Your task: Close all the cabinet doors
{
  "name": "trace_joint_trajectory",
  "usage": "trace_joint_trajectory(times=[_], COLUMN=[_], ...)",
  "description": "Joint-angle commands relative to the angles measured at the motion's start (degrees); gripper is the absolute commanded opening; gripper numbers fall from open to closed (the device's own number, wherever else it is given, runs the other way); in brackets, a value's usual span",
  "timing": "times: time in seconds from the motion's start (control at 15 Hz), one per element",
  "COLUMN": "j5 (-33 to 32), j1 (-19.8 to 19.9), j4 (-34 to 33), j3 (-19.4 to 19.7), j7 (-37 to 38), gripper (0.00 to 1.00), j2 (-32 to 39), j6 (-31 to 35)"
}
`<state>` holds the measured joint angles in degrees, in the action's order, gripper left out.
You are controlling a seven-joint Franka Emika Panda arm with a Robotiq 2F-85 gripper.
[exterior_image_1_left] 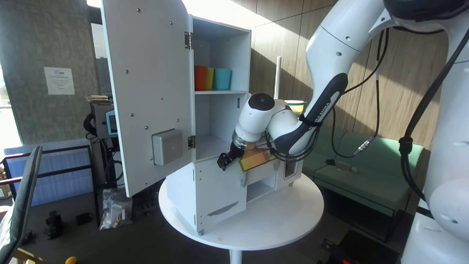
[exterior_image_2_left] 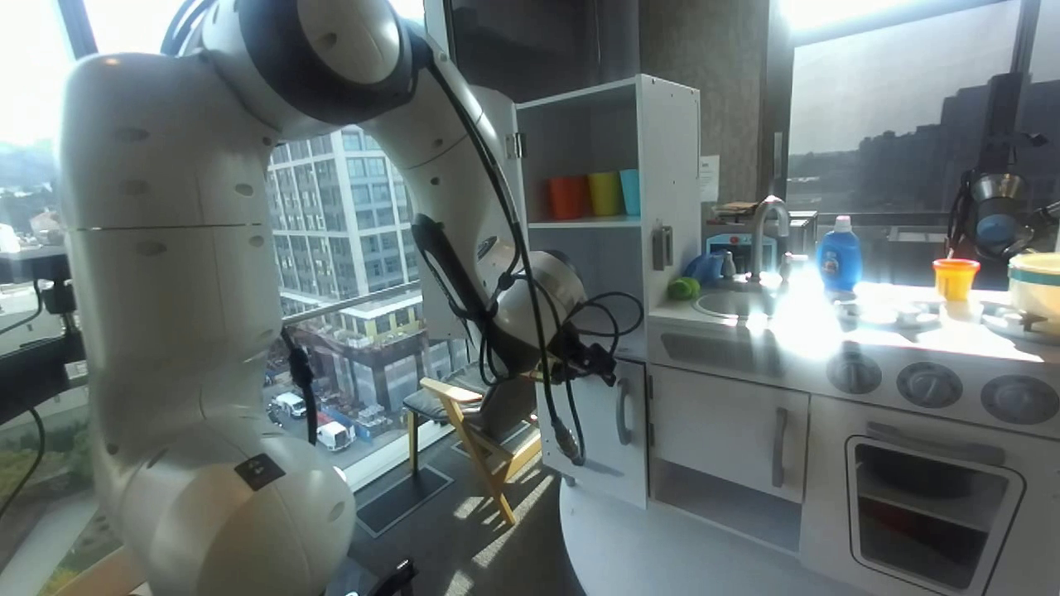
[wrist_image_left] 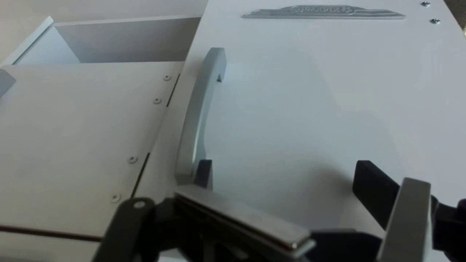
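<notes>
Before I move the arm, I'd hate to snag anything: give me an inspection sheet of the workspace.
Surface: round white tabletop carries the cabinet.
Job's things: tall door open; lower door and smaller door beside it appear shut.
Clutter: cups on an inner shelf; blue bottle near the faucet.
Gripper: open, in front of the lower door; contact unclear.
Cables: black, looped along the arm.
Surroundings: green bench; windows.

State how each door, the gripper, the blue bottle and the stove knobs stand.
Gripper: open, holding nothing
Tall cabinet door: open
Cabinet door facing the gripper: closed
Oven door: closed
Cabinet door beside the oven door: closed
Blue bottle: upright, capped
Stove knobs: settings unclear
</notes>
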<state>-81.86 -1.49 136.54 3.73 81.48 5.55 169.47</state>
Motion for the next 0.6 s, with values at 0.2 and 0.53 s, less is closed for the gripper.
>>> trace_joint_trajectory(times=[0.2, 0.53], j5=[1.56, 17.17], j1=[-2.73, -5.21], j4=[3.63, 12.65], j3=[-1.51, -7.15], j7=[5.42, -1.24], gripper=[1.0, 1.0], j2=[-5.21, -17.08], j6=[-13.2, -34.0])
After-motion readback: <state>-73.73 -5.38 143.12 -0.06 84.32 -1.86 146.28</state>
